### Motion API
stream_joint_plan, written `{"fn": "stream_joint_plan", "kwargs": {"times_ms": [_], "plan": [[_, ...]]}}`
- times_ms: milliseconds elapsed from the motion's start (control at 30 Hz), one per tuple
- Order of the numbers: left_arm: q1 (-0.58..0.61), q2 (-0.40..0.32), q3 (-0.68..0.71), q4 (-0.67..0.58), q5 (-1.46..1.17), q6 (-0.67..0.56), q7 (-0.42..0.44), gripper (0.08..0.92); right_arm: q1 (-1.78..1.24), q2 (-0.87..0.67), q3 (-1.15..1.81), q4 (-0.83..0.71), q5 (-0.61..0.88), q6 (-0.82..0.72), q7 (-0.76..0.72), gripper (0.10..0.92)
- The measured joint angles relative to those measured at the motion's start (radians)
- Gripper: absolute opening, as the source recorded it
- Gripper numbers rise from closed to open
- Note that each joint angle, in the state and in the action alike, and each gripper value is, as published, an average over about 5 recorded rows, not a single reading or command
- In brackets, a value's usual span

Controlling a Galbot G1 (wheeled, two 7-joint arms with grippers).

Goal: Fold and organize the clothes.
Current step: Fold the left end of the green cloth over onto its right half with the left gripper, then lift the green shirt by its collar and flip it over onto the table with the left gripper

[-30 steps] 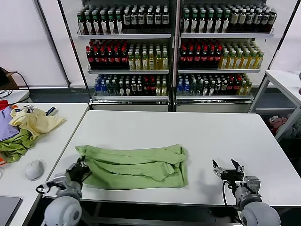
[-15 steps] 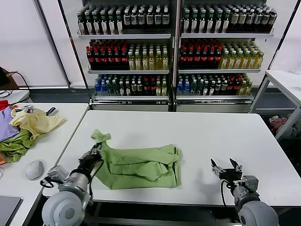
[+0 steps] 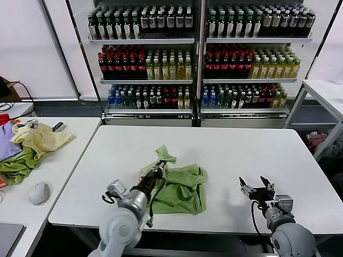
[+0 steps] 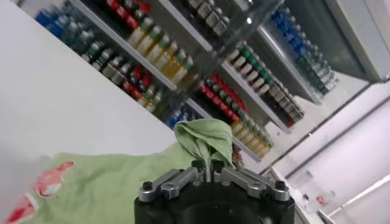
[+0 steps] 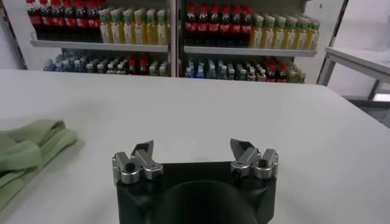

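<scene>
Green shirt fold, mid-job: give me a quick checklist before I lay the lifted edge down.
1. Left hand grip: shut on a pinch of the green shirt: ok.
2. Lifted edge is over the shirt's body, not off to the side: ok.
3. Fold tidy: fabric is bunched and wrinkled, not ok.
4. Right hand clear of the shirt: open, apart from it on the white table: ok.
5. Shirt fully on the table, nothing over the edge: ok.
6. Collar and buttons position: cannot tell.
</scene>
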Motion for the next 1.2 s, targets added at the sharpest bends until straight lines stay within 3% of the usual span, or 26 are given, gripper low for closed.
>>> {"fn": "stream_joint_plan", "kwargs": {"times_ms": [100, 433, 833, 1200], "plan": [[-0.027, -0.019, 0.046, 0.042, 0.031, 0.000, 0.007, 0.161, 0.013, -0.008, -0.005, -0.010, 0.006, 0.000, 0.004, 0.823], [-0.058, -0.028, 0.162, 0.110, 0.113, 0.005, 0.046, 0.447, 0.043, -0.014, -0.021, -0.034, 0.010, 0.002, 0.011, 0.823], [0.010, 0.003, 0.150, 0.028, 0.062, 0.013, 0.079, 0.781, 0.046, -0.001, -0.020, -0.037, 0.007, 0.001, 0.015, 0.823], [0.087, 0.057, 0.040, 0.050, 0.292, -0.057, 0.023, 0.823, 0.031, 0.019, -0.017, -0.018, -0.011, 0.001, 0.018, 0.823]]}}
